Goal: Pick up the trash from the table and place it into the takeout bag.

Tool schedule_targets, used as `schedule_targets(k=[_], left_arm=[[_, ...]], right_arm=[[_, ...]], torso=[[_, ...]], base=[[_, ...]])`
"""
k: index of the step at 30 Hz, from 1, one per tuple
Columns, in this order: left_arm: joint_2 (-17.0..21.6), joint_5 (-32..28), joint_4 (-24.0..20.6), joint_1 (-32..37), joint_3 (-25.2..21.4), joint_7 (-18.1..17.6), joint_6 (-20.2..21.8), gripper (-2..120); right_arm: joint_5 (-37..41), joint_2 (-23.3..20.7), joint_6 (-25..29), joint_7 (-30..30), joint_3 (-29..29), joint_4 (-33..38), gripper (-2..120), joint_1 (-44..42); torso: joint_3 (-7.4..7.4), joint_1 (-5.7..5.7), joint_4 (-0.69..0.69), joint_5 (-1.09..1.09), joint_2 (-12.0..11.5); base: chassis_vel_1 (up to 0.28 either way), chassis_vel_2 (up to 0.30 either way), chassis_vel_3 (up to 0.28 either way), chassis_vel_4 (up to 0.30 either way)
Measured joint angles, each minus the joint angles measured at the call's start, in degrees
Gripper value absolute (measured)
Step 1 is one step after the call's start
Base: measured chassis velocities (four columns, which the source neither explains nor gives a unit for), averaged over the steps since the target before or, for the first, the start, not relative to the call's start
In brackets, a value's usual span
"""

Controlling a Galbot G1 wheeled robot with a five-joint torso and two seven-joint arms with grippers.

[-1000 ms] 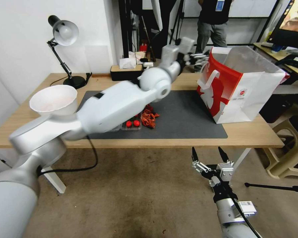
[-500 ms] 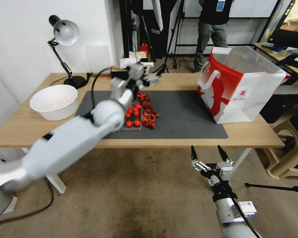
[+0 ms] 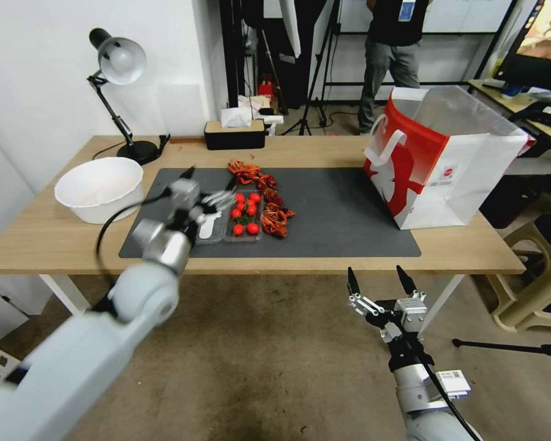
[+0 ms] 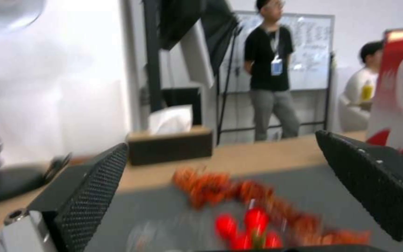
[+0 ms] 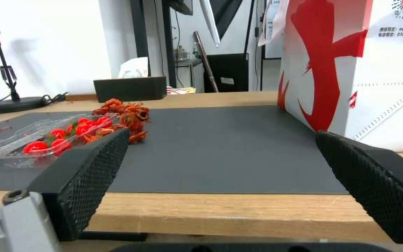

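Withdrawn from the takeout bag (image 3: 447,165), left tool (image 3: 211,187) gapes over tomato tray (image 3: 243,215).

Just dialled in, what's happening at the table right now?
The left gripper, open and empty, hovers over the dark mat beside the clear tray of cherry tomatoes and a heap of red-orange scraps. The right gripper waits open just in front of the table's front edge. The takeout bag stands open on the right; a white bowl sits at the left.

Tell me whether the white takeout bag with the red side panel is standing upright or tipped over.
Upright. The white takeout bag with the red side panel stands on its base at the dark grey mat's edge, mouth open upward, one loop handle hanging down its red side.
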Motion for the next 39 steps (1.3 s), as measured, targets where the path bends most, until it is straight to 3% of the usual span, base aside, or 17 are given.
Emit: schedule_targets(k=[5, 8, 10, 15, 19, 23, 26, 31, 39], left_arm=[[-3.3, 4.7, -2.5, 10.9, -7.2, -0.1, -0.1, 100], [-4.2, 6.0, -3.3, 13.4, -8.8, 0.0, 0.1, 100], [-6.5, 9.7, -5.0, 19.5, -12.6, 0.3, -0.3, 100], [-9.3, 12.6, -7.5, 26.7, -15.8, 0.2, 0.0, 100], [-13.9, 15.9, -10.4, 33.3, -18.6, -0.2, 0.6, 100], [-15.8, 17.2, -10.6, 34.9, -18.9, -0.2, -0.4, 100], [-17.4, 18.7, -9.2, 35.5, -18.0, -0.1, -2.5, 100], [-18.9, 19.9, -6.7, 36.0, -17.9, 0.2, -5.8, 100], [-19.5, 19.1, -4.1, 36.0, -17.9, 2.6, -6.4, 100]], right_arm=[[0.6, -0.8, 0.0, 0.0, 0.2, 0.3, 100, 0.4], [0.7, -0.9, -0.1, 0.0, 0.2, 0.5, 100, 0.4], [1.0, -1.2, 0.0, -0.2, 0.2, 0.8, 100, 0.1], [1.5, -1.5, 0.1, -0.6, 0.4, 0.9, 100, 0.1], [2.4, -1.6, 1.3, -1.0, 0.4, 0.7, 100, 0.2], [2.7, -1.5, 1.9, -1.0, 0.5, 0.1, 100, 0.1], [2.6, -0.7, 3.7, -1.7, 1.4, -0.6, 100, -1.2], [3.3, -0.1, 5.2, -2.4, 1.5, -2.6, 100, -1.1], [3.2, 0.5, 6.4, -3.6, 1.4, -5.4, 100, -1.0]], torso=[[0.00, 0.00, -0.03, 0.04, 0.0], [0.00, 0.00, -0.02, 0.04, 0.0], [0.00, 0.00, -0.05, 0.04, 0.0], [0.00, 0.00, -0.02, 0.04, 0.0], [0.00, 0.00, -0.03, 0.04, 0.0], [0.00, 0.00, -0.01, 0.04, 0.0], [0.01, 0.01, -0.07, 0.00, 0.0], [0.00, 0.01, -0.03, 0.03, 0.0], [0.01, 0.01, -0.03, 0.02, 0.0]], base=[[0.000, 0.000, 0.000, 0.000], [0.000, 0.000, 0.000, 0.000], [0.000, 0.000, 0.000, 0.000], [0.000, 0.000, 0.000, 0.000], [0.000, 0.000, 0.000, 0.000], [0.000, 0.000, 0.000, 0.000], [0.000, 0.000, 0.000, 0.000], [0.000, 0.000, 0.000, 0.000], [0.000, 0.000, 0.000, 0.000]])
